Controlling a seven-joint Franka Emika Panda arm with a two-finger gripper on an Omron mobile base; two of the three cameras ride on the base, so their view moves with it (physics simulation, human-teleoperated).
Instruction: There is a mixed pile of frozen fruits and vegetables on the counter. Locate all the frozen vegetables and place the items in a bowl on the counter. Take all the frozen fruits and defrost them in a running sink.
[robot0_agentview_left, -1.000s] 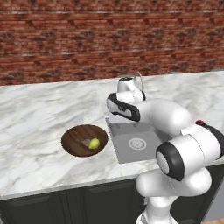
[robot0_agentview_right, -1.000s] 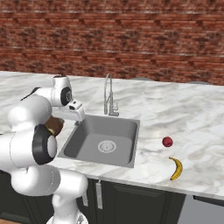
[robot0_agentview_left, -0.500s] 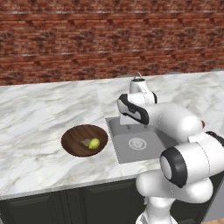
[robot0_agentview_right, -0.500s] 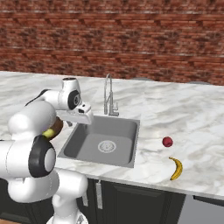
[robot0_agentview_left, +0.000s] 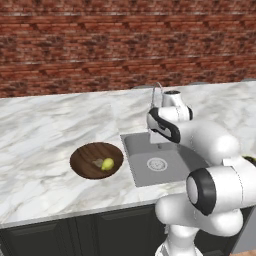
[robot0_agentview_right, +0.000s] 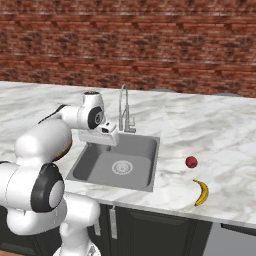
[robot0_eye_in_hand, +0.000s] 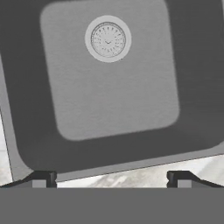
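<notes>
Hand view: your jaws (robot0_eye_in_hand: 111, 179) now hang over the sink (robot0_eye_in_hand: 109, 78), spread wide and empty, having swung right from the bowl (robot0_agentview_left: 85, 162) within the last second. Left of the sink, the bowl holds the yellow-green oval (robot0_agentview_left: 107, 164) and pale lump (robot0_agentview_left: 97, 162). Right of the sink, red fruit (robot0_agentview_right: 191, 162) and banana (robot0_agentview_right: 201, 193) lie on the table (robot0_agentview_right: 220, 135); fruits come next, by your reading.

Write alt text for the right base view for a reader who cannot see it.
A white robot arm reaches over a grey steel sink set in a white marble counter, its fingers open and empty. A red fruit and a yellow banana lie right of the sink.
</notes>
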